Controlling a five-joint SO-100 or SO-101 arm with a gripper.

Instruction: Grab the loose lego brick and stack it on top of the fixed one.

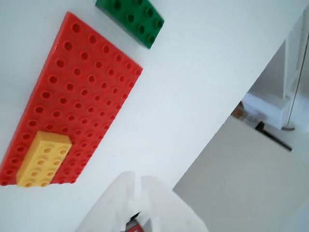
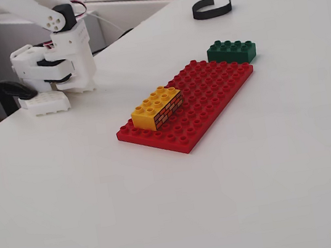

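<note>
On table | green brick (image 2: 232, 50) well apart from jaws (image 1: 137, 186) | jaws together, empty

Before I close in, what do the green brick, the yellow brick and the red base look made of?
The dark green studded rectangular brick: apparently hard moulded plastic, semi-gloss, with plain sides and crisp studs. The yellow studded brick: seemingly the same plastic, with a flat brick-wall print on its sides. The large flat red studded baseplate: thin rigid plastic by its look, slightly shiny, with sheen along its edge.
</note>
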